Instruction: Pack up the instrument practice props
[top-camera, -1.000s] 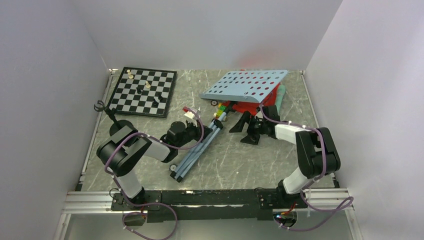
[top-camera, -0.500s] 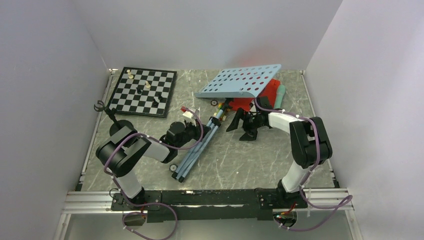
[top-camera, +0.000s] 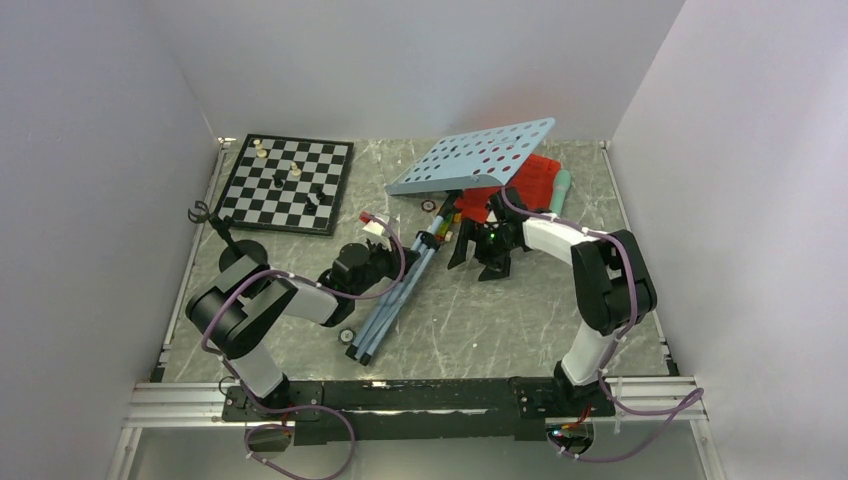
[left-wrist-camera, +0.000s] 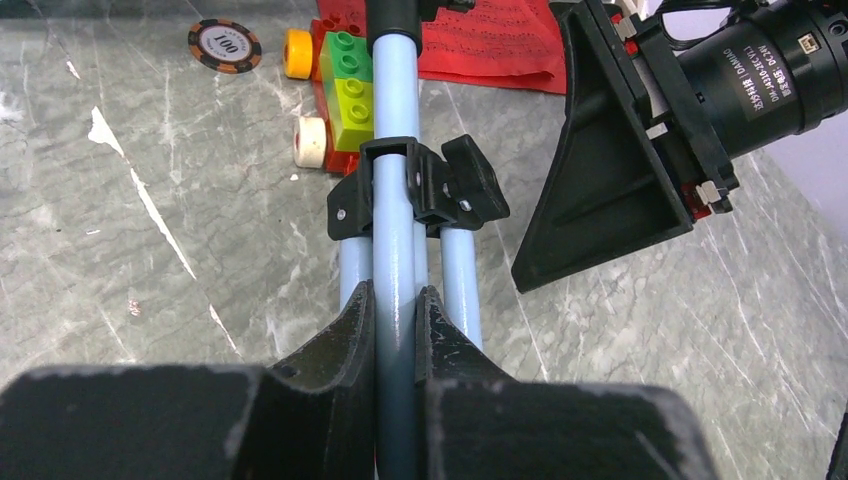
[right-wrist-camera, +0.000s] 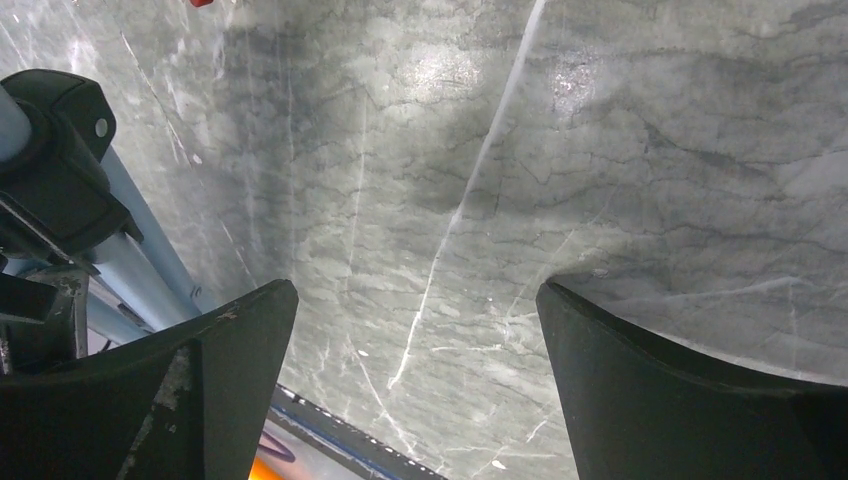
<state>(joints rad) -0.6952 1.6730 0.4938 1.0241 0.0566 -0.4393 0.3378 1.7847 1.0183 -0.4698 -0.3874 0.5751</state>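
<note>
— Between fingers of the left claw (left-wrist-camera: 396, 300)?
— Pole of the stand (left-wrist-camera: 395, 130), pinched tight just behind a black clamp (left-wrist-camera: 420, 185).
— Ahead of that claw?
— Block toy (left-wrist-camera: 345, 90) just beside the pole's left side, chip (left-wrist-camera: 224, 45) farther left, red pages (left-wrist-camera: 490, 40) ahead and right.
— And the right claw (right-wrist-camera: 415, 330)?
— Spread wide, gripping nothing, over bare table (right-wrist-camera: 600, 150); folded legs (right-wrist-camera: 140, 270) just beside one finger.
— Beyond that claw?
— Tilted blue panel (top-camera: 475, 157) of the stand, raised over the pages; microphone (top-camera: 562, 190) beyond and to the right.
— Mic stand (top-camera: 245, 252)?
— Well left of the left claw, near the chessboard (top-camera: 288, 183).
</note>
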